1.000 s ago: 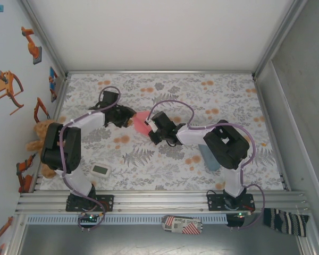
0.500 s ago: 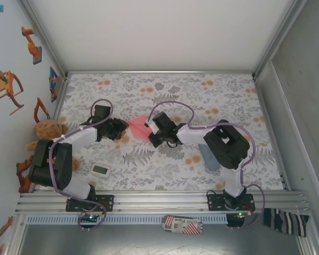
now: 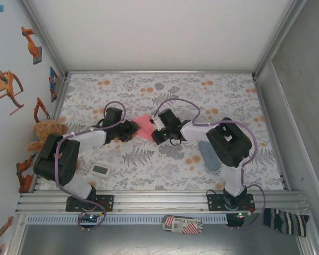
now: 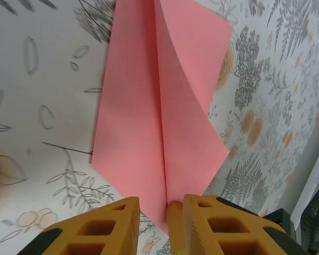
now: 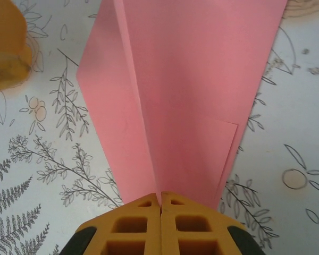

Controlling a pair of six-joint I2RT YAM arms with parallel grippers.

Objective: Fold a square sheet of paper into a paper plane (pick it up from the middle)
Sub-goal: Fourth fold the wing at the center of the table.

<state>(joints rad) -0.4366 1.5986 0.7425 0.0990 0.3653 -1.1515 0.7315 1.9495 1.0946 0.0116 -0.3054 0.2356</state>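
Pinching the square sheet of paper [image 5: 186, 79] mid-table, your right gripper [image 5: 160, 197] is clamped on its crease; your left gripper [image 4: 153, 204] stands narrowly apart above the table just off the paper's left side. Already a creased wedge, with probably 2 wings left to fold.

The left hand [image 3: 133, 129] and right hand [image 3: 156, 127] are hemming in the square sheet of paper [image 3: 144, 126] from either side. The desk [image 3: 149, 90] beyond is lying open; a grey-blue pouch [image 3: 208, 155] is occupying the near right.
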